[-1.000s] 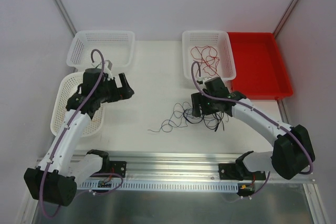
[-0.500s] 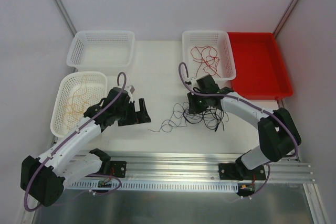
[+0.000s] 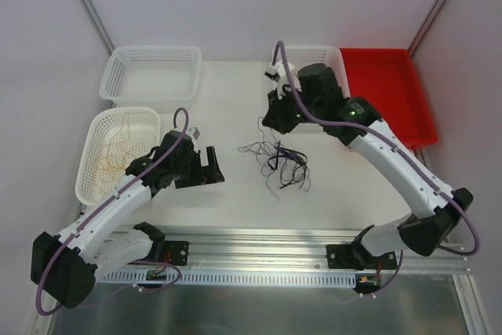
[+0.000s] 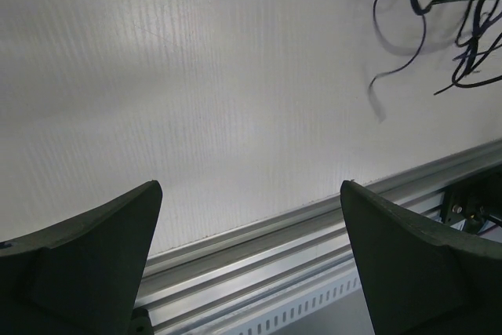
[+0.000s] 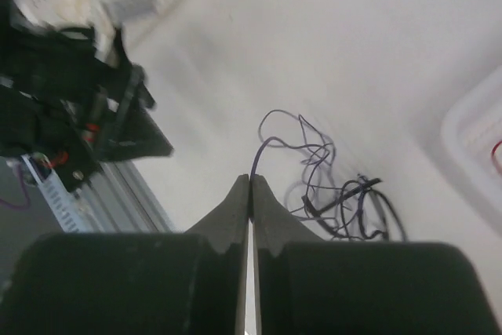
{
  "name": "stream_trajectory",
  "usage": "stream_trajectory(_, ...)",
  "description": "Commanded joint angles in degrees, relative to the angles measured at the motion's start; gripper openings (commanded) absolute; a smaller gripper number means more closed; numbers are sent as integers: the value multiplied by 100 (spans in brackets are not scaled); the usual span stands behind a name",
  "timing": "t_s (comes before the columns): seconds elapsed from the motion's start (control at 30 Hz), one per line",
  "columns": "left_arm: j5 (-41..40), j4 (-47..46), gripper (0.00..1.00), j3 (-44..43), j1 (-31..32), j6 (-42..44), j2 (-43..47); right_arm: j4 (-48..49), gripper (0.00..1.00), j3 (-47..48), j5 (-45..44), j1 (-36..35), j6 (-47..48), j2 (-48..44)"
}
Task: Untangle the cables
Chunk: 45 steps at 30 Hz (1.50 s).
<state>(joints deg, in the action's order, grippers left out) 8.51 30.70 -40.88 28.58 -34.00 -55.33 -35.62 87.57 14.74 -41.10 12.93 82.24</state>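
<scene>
The white table [image 3: 235, 100] is filling most of the top view. Over it the right arm [image 3: 392, 162] is reaching in a long arc from 5 o'clock toward the middle, while the left arm [image 3: 110, 209] is stretching in from 7 o'clock. A red tray [image 3: 404, 96] is sitting at 2 o'clock. Beside it, a white basket [image 3: 339, 59] is showing partly behind the right arm. Two more white baskets are lying on the left: an empty one [image 3: 149, 72] at 10 o'clock and one at 9 o'clock [image 3: 90, 170] that is holding yellow-orange wires [image 3: 118, 151].

The left gripper [image 3: 205, 166] is hovering low at 9 o'clock of the tangle, its fingers [image 4: 86, 256] spread wide and gripping nothing. The right gripper [image 3: 271, 115] is hanging at 12 o'clock of the tangle, raised above the table, its fingers [image 5: 227, 209] clenched together.

The cables [image 3: 281, 164], dark and curly, are lying in a loose heap just right of the table's middle. One purple cable [image 5: 263, 143] is rising from the heap and meeting the right gripper's closed fingertips, pinched there.
</scene>
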Motion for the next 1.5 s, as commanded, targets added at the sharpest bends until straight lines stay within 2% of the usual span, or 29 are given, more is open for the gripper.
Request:
stream_trajectory(0.0, -60, -38, 99, -165, 51, -116, -57, -595, 1, 1181, 11, -108, 114, -454)
stream_trajectory(0.07, -52, -38, 99, -209, 60, -81, -74, -448, 1, 1533, -41, -179, 70, -594)
stream_trajectory(0.2, -95, -38, 99, -236, 60, -81, -66, 570, 2, 843, -410, -223, -229, -1129)
stream_trajectory(0.3, -69, -38, 99, -236, 51, -89, -30, 83, 1, 972, -446, -232, -440, -1017)
stream_trajectory(0.43, -25, -46, 99, -192, 60, -28, 84, 388, 1, 53, -480, -223, -651, -1271)
stream_trajectory(0.8, 581, -863, 99, -121, 157, 359, 725, 266, 1, -539, -577, -223, -801, -1298)
stream_trajectory(0.87, 599, -925, 99, -130, 201, 385, 699, 83, 1, -356, -788, -232, -713, -1333)
stream_trajectory(1.07, 353, -1031, 99, -122, 227, 236, 137, -674, 1, 1242, -1376, -232, -143, -1201)
stream_trajectory(1.2, 326, -1040, 99, -87, 227, 34, -170, -903, 1, 2524, -2492, -170, 446, -1149)
stream_trajectory(1.33, 125, -1040, 99, -43, 227, -45, -232, -580, 1, 3020, -3308, -39, 877, -1201)
stream_trajectory(1.47, -95, -1005, 99, -51, 227, -133, -381, -52, 1, 2880, -3785, 312, 1132, -1368)
